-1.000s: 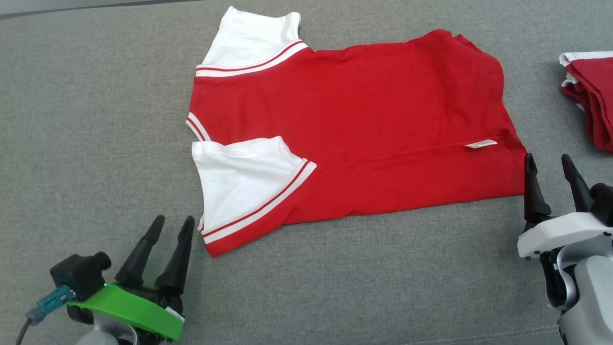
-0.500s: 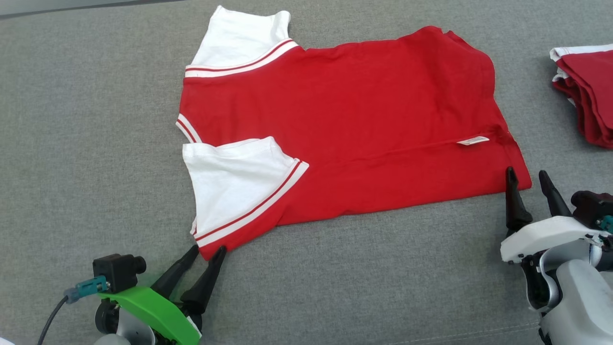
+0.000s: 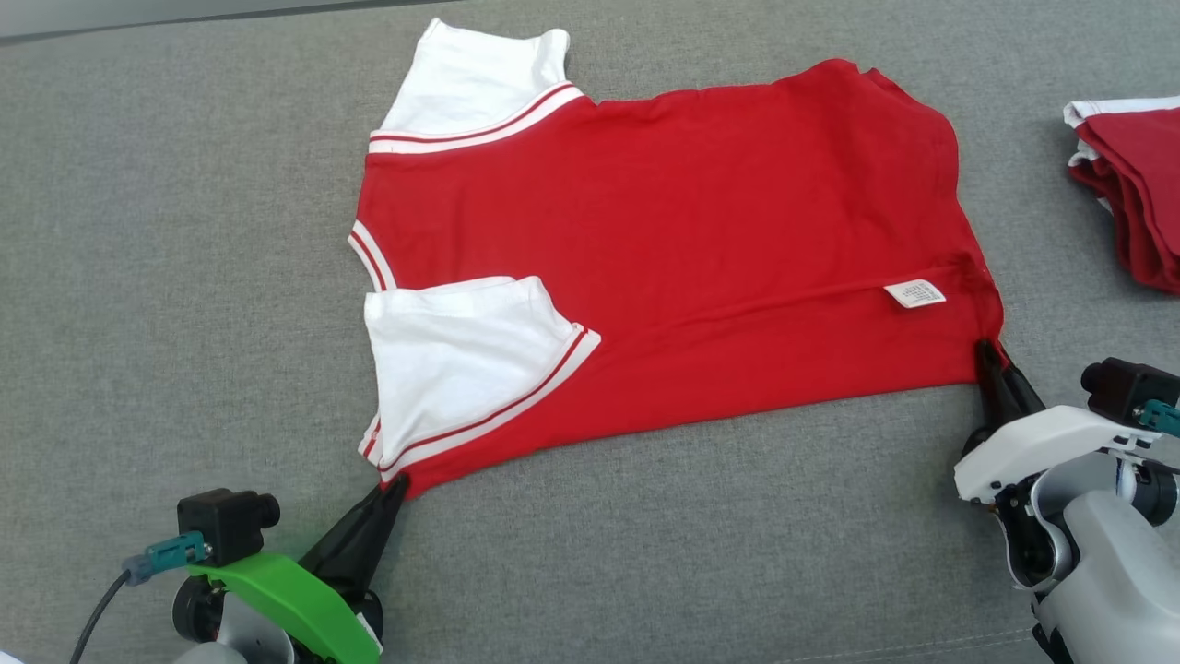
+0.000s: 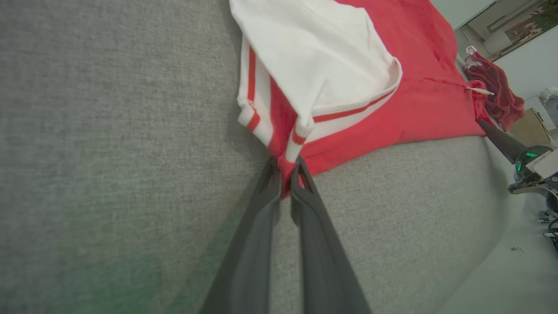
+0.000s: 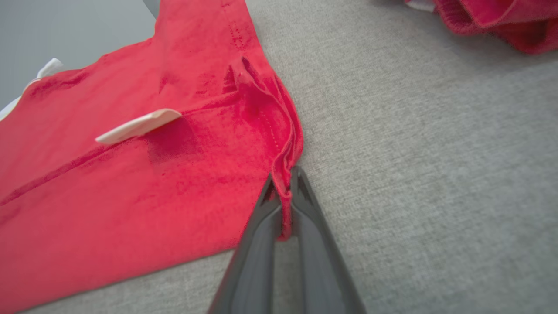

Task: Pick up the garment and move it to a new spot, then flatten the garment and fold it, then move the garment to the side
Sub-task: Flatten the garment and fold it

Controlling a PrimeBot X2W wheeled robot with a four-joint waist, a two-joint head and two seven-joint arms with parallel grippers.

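Observation:
The garment (image 3: 664,240) is a red T-shirt with white sleeves and striped trim, lying flat on the grey cloth surface (image 3: 184,231), collar end to the left. My left gripper (image 3: 398,483) is shut on its near shoulder corner, below the white sleeve (image 3: 452,355); the left wrist view shows red cloth (image 4: 285,168) pinched between the dark fingers (image 4: 261,218). At the near hem corner my right gripper (image 3: 986,355) is shut, and the right wrist view shows the bunched hem (image 5: 285,174) clamped in my right gripper (image 5: 284,183). A white label (image 3: 914,293) lies near that corner.
A folded pile of red garments (image 3: 1129,194) lies at the right edge of the surface, also seen as the red pile (image 5: 488,19) in the right wrist view. Bare grey cloth stretches to the left and in front of the shirt.
Both grippers moved in to the shirt's near corners and went from open to shut on the cloth. The hem corner has bunched up and the label has turned face up.

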